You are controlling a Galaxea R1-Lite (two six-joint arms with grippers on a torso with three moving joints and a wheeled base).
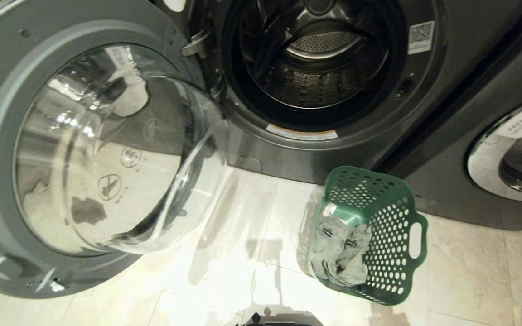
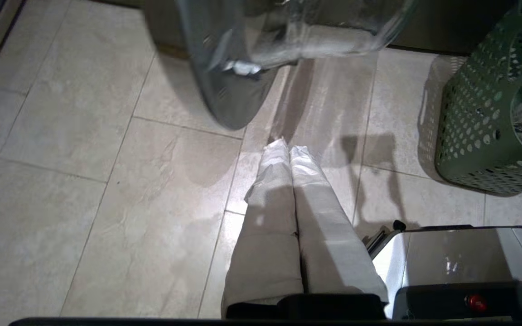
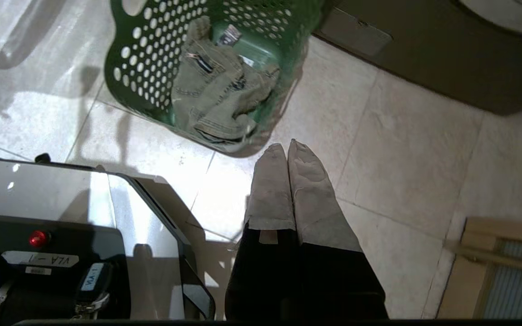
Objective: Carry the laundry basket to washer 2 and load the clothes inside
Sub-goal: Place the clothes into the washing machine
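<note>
- Standing on the pale tiled floor (image 1: pixel 224 253) just in front of the open machine, the dark green perforated plastic laundry basket (image 1: pixel 390 235) appears delivered, so the carrying stage looks complete.
- Loading is not yet done: the pale grey-green fabric garment with small dark buckle-like details (image 1: pixel 342 253) lies crumpled in the basket bottom, and nothing else shows in there apart from a white sticker.
- The dark grey front-load washer (image 1: pixel 315 81) has its chrome-ringed round glass door (image 1: pixel 98 149) swung fully open toward the robot's left; its perforated steel drum shows no laundry (the number label is not in view, so which washer this is cannot be confirmed).
- A like washer (image 1: pixel 510 154) stands to the right, door closed.
- Left claw (image 2: pixel 288 151): fingers pressed together, empty, hanging over bare floor below the door.
- Right claw (image 3: pixel 287 151): fingers pressed together, empty, just beside the basket rim.
- Remaining work, as judged: grasp the garment, transfer it into the drum.
</note>
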